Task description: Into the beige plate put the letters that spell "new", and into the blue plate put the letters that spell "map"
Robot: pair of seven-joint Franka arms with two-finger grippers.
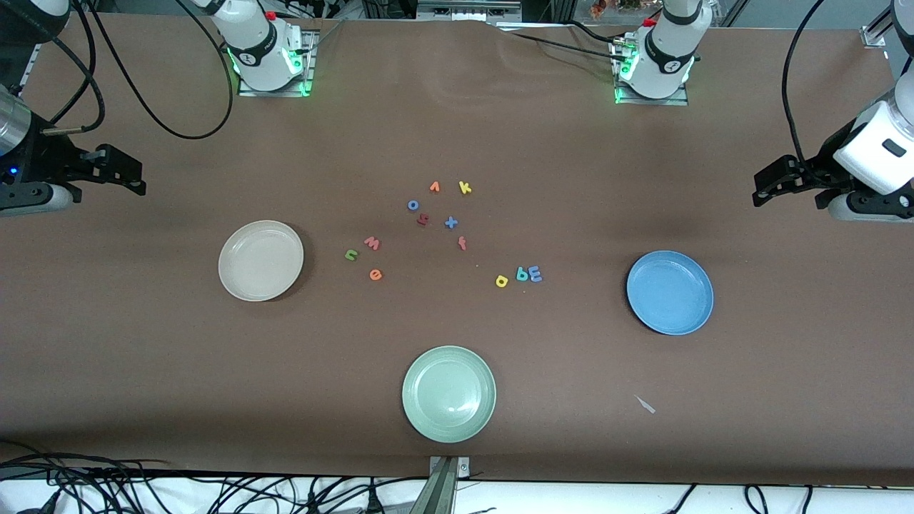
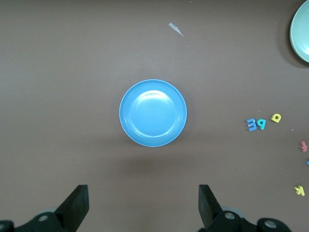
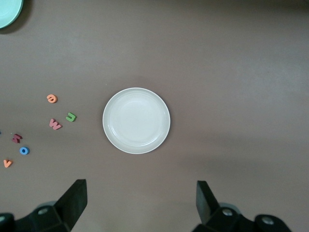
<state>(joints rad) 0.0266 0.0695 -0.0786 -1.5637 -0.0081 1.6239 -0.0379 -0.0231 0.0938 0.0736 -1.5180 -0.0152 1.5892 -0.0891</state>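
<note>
The beige plate [image 1: 260, 260] [image 3: 136, 121] lies empty toward the right arm's end. Beside it, toward the middle, lie the green n [image 1: 350, 255] [image 3: 71, 117], the pink w [image 1: 372, 243] [image 3: 55, 124] and the orange e [image 1: 375, 275] [image 3: 51, 98]. The blue plate [image 1: 670, 293] [image 2: 152, 113] lies empty toward the left arm's end. The yellow a [image 1: 501, 281] [image 2: 275, 117], teal p [image 1: 523, 273] [image 2: 260, 124] and blue-purple m [image 1: 535, 273] [image 2: 251, 124] sit in a row between it and the middle. My right gripper [image 1: 125, 171] [image 3: 141, 200] hangs open and empty over the table's right-arm end. My left gripper [image 1: 767, 187] [image 2: 143, 203] hangs open and empty over the left-arm end.
A pale green plate [image 1: 448, 394] lies nearest the front camera. Farther from the camera than the task letters lie an orange v [image 1: 434, 187], yellow k [image 1: 465, 188], blue o [image 1: 413, 205], dark red letter [image 1: 423, 220], blue x [image 1: 450, 223] and red f [image 1: 462, 243]. A pale scrap [image 1: 645, 404] lies near the blue plate.
</note>
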